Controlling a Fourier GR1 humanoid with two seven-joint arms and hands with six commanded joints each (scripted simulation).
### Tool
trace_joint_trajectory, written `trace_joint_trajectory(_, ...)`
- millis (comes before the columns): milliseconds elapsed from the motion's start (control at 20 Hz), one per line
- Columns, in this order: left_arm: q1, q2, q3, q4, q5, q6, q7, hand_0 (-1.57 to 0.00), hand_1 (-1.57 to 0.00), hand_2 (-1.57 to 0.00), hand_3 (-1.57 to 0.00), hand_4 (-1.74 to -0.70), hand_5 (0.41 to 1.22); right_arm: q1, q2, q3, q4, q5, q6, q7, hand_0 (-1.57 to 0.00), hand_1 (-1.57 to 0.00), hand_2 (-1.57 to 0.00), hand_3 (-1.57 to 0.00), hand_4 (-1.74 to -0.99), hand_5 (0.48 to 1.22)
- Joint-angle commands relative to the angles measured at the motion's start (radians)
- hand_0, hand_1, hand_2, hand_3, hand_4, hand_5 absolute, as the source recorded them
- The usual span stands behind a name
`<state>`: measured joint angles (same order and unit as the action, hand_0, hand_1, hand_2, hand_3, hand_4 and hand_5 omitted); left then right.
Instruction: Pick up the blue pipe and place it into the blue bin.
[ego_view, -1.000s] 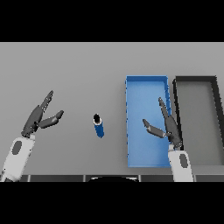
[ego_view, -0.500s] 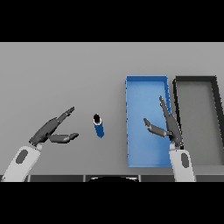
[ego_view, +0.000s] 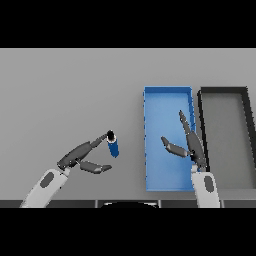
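The blue pipe (ego_view: 113, 145) stands upright on the grey surface (ego_view: 70, 90), toward the near edge and a little left of the middle. It is a short tube with its long axis running straight up from the surface; its dark open end faces up, and the blue body goes down to the surface.

The left robot hand (ego_view: 80, 157) reaches in from the near left corner, fingers straight and spread apart from the thumb. Its fingertips (ego_view: 102, 137) are at the pipe's dark end, touching or just beside it; which cannot be told. The thumb lies lower, just left of the pipe's lower end, not closed on it.

The blue bin (ego_view: 167, 93) sits to the right of the pipe, a long open tray with its length running far to near. A dark bin (ego_view: 223, 91) of the same shape stands just beside it on the right.

The right robot hand (ego_view: 192, 145) hovers over the blue bin's right side, fingers straight and pointing to the far edge, thumb held out to the left, holding nothing.
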<state>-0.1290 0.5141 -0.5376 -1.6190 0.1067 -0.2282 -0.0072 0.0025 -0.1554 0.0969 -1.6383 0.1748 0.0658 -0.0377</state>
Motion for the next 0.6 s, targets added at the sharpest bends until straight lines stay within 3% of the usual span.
trace_joint_trajectory(0,-0.006,-0.021,-0.008,0.019,-0.019,0.012,-0.012,0.00,0.00,0.00,0.00,-1.15,0.486,-0.005,0.003,-0.003,0.001,-0.006,0.000,-0.005,0.00,0.00,0.00,0.00,-1.211,0.560)
trace_joint_trajectory(250,-0.063,-0.132,-0.007,0.148,-0.034,0.048,-0.014,0.00,0.00,0.00,0.00,-1.13,0.491,0.007,-0.004,-0.018,0.013,-0.023,0.009,-0.016,0.00,0.00,0.00,0.00,-1.207,0.551)
trace_joint_trajectory(550,-0.088,-0.218,-0.022,0.258,-0.086,0.092,-0.090,0.00,0.00,-0.01,0.00,-1.10,0.506,0.010,0.000,-0.013,-0.003,-0.027,0.011,-0.020,0.00,0.00,0.00,0.00,-1.198,0.547)
